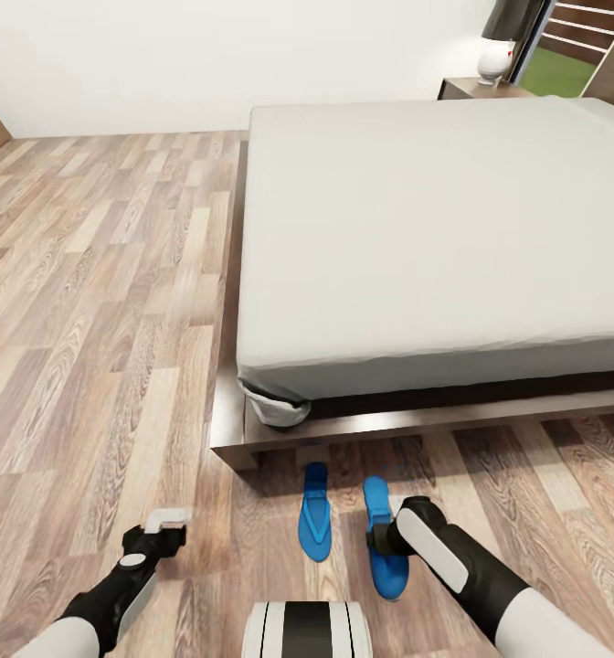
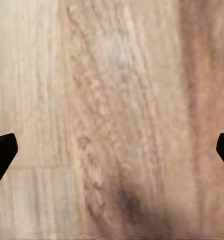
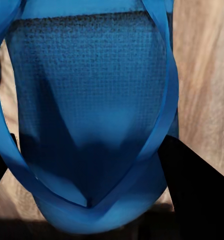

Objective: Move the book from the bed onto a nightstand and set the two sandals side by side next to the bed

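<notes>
Nearest to me, the robot's two arms reach down toward the wood-plank floor [image 1: 97, 302] in front of the bed. The left gripper [image 1: 167, 521] hangs over bare planks, and in its wrist view the two dark fingertips [image 2: 2, 152] stand at the far edges of the picture, so the jaws are wide and they hold nothing.

The right gripper [image 1: 380, 537] is low over the right sandal [image 1: 385, 539]. In the right wrist view the blue sole and its straps [image 3: 92, 115] lie directly between the dark fingers [image 3: 192, 185], one at each side of the sandal. The jaws are around it and hold it.

Just beside this one, a little to the left, lies the left sandal [image 1: 315, 524]. The left sandal is flat on the floor and the right one is held just above the floor, both near the foot of the bed [image 1: 435, 228], pointing toward it and almost parallel, with a narrow strip of floor between them. I judge that the sandal part of the task is nearly complete, and what is left there is perhaps a small adjustment and the release.

Further away, the grey mattress is plain, and I see no book on the part that is visible. At the far corner stands a nightstand [image 1: 462, 89] with a white lamp [image 1: 495, 60] on it; whether the book lies there I cannot say from here.
</notes>
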Robot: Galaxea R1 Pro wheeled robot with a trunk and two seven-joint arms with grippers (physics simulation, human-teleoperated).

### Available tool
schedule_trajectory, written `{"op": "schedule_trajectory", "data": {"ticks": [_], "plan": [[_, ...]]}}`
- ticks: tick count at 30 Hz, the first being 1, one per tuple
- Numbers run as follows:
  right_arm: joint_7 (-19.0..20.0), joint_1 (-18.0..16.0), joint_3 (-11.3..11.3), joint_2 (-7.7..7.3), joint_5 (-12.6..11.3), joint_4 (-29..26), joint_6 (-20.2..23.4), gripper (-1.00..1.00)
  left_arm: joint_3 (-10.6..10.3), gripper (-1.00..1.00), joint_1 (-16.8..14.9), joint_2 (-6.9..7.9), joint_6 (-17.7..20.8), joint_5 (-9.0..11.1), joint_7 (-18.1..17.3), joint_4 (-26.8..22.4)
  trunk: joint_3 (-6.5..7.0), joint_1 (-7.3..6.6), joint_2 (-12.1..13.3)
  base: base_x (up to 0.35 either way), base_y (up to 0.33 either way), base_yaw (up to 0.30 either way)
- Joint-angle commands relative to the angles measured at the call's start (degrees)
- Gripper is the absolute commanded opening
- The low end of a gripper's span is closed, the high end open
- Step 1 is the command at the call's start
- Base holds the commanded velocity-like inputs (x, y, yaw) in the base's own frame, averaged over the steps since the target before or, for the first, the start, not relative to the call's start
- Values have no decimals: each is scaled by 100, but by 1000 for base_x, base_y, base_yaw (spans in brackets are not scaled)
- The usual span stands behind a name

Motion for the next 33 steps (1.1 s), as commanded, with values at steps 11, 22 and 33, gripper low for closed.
{"op": "schedule_trajectory", "data": {"ticks": [11, 22, 33], "plan": [[-70, -187, 14, 49, -66, 541, 2, -100, -8, 100, -2, 1411, 1042, 371, 182, -24, -4, -1, -2, 0, 0, 0], [-50, -291, 21, 136, 583, 646, -514, -100, 115, 100, 2, 2173, 1107, 384, 803, -16, -4, -1, -2, 0, 0, 0], [-38, -436, 32, 283, 780, 687, -617, -100, 113, 100, 3, 2201, 1061, 360, 1029, -8, -4, -1, -2, 0, 0, 0]]}}
